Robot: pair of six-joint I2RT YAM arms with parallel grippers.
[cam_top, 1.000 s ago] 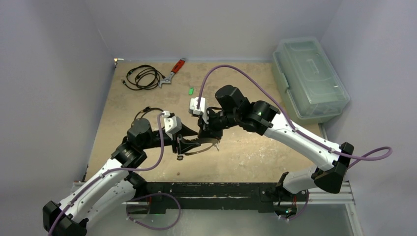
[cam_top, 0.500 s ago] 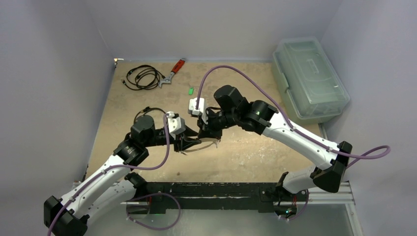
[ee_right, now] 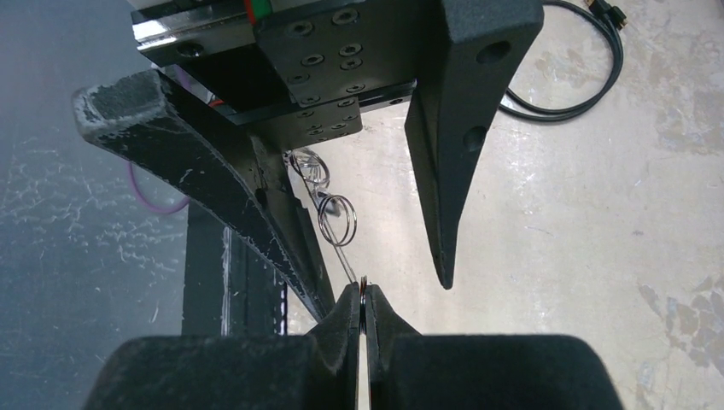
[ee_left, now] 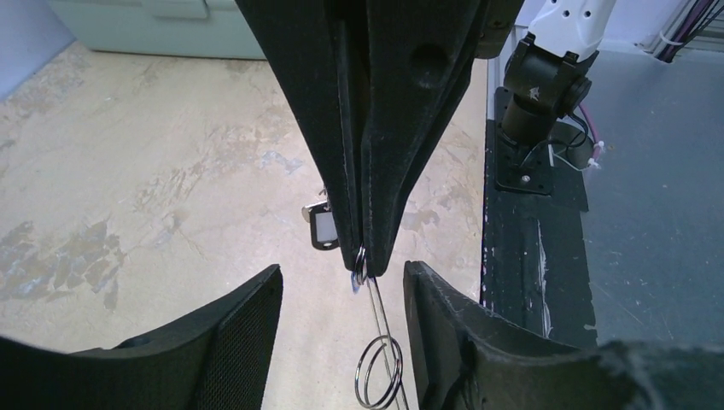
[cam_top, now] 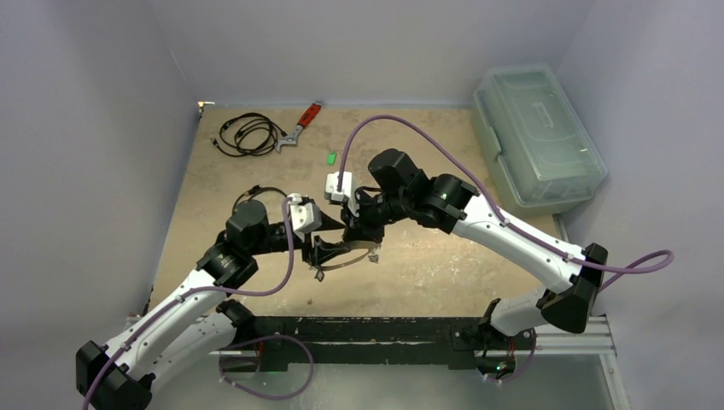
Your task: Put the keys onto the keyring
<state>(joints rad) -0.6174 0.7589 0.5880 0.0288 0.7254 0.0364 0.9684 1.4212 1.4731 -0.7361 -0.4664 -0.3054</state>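
The keyring (cam_top: 348, 264), a thin grey loop, hangs between both grippers at the table's middle. My right gripper (cam_top: 354, 232) is shut on it; in the right wrist view (ee_right: 363, 295) its pads pinch a small ring and the thin wire. My left gripper (cam_top: 323, 249) is open, and its fingers (ee_left: 230, 342) straddle the wire without touching it. A small split ring (ee_left: 378, 384) dangles on the wire. A dark key tag with white (ee_left: 323, 229) hangs beside the right gripper's tips, with a blue bit (ee_left: 355, 282) just below. The green key (cam_top: 330, 156) lies on the table behind.
A red-handled wrench (cam_top: 300, 125) and coiled black cables (cam_top: 248, 134) lie at the far left. A clear lidded bin (cam_top: 538, 137) stands at the right. The black base rail (cam_top: 376, 329) runs along the near edge.
My left gripper has moved a little to the right, closer to the right gripper. The keyring rose and came back down slightly. The right arm has barely moved.
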